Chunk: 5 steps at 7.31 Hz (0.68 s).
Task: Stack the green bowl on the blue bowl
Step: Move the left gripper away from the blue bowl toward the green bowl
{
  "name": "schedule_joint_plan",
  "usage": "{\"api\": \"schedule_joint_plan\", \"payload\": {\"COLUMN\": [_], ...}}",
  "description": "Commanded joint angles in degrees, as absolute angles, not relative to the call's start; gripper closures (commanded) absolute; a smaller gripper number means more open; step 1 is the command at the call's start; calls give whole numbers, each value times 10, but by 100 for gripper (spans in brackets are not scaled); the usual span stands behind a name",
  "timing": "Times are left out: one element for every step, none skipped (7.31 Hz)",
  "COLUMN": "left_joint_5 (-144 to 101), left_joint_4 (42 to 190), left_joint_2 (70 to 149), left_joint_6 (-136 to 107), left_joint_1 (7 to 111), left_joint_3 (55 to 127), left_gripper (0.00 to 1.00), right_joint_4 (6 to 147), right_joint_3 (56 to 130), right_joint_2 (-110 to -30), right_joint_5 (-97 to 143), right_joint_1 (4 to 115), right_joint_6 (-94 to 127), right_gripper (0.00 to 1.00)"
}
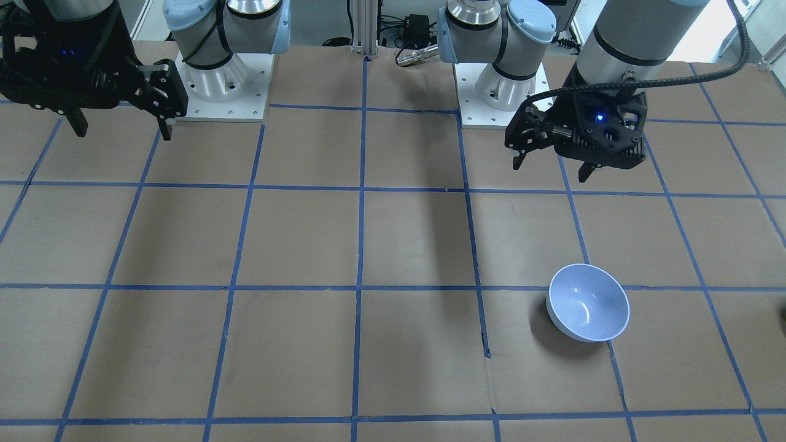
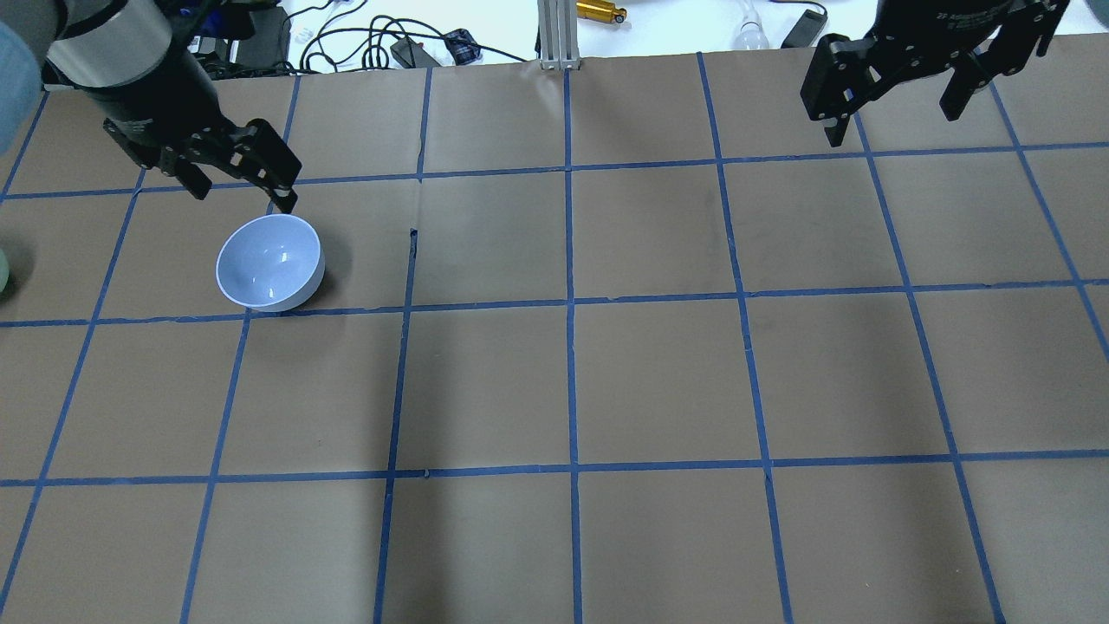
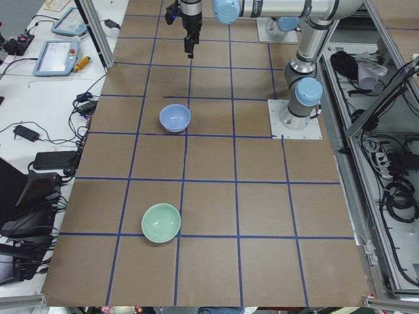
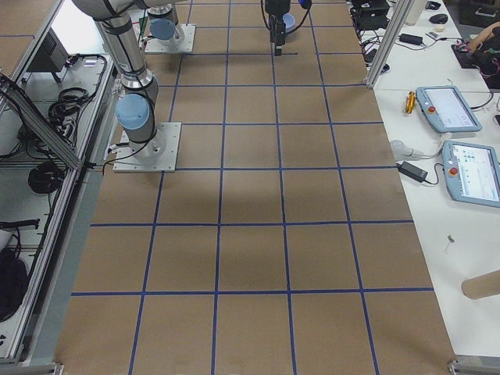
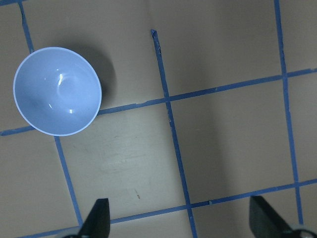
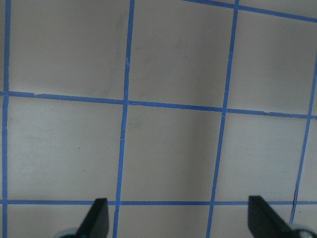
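Note:
The blue bowl [image 2: 269,262] stands upright and empty on the left part of the table; it also shows in the front view [image 1: 588,302], the left wrist view [image 5: 57,90] and the left side view [image 3: 175,118]. The green bowl [image 3: 161,222] stands upright and empty farther toward the table's left end, about two grid squares from the blue bowl. Only a sliver of it [image 2: 3,270] shows in the overhead view. My left gripper [image 2: 243,196] hangs open and empty above the table just behind the blue bowl. My right gripper [image 2: 892,126] is open and empty, high over the far right.
The table [image 2: 572,381] is brown paper with a grid of blue tape. Cables and small gear [image 2: 407,48] lie beyond its far edge. The two arm bases [image 1: 224,86] stand at the robot's side. Tablets [image 3: 59,55] lie on the side bench.

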State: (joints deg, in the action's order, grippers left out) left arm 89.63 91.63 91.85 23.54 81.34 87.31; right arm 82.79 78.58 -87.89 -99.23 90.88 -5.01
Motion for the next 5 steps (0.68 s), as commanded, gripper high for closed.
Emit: {"api": "schedule_joint_plan", "payload": {"left_joint_5": [895,894,895,895,896], "left_joint_4": [921,923,921,914,898], "left_joint_2": [926,937,941,953,969], "left_joint_6": [382,441,516,594,676], "left_joint_1": [713,669,637,607,566], "left_joint_3": [874,875,875,876,875], "left_gripper": [0,0,0,0,0], "right_joint_4": [828,828,828,828,828], "right_joint_3": [786,786,786,786,786], "right_joint_2": [-879,-879,-879,-879,-879], "right_joint_5": [-992,-992,-992,-992,-992], "right_joint_1": [909,909,909,909,909], "right_joint_6": [-50,-50,-50,-50,-50], "right_gripper": [0,0,0,0,0]}}
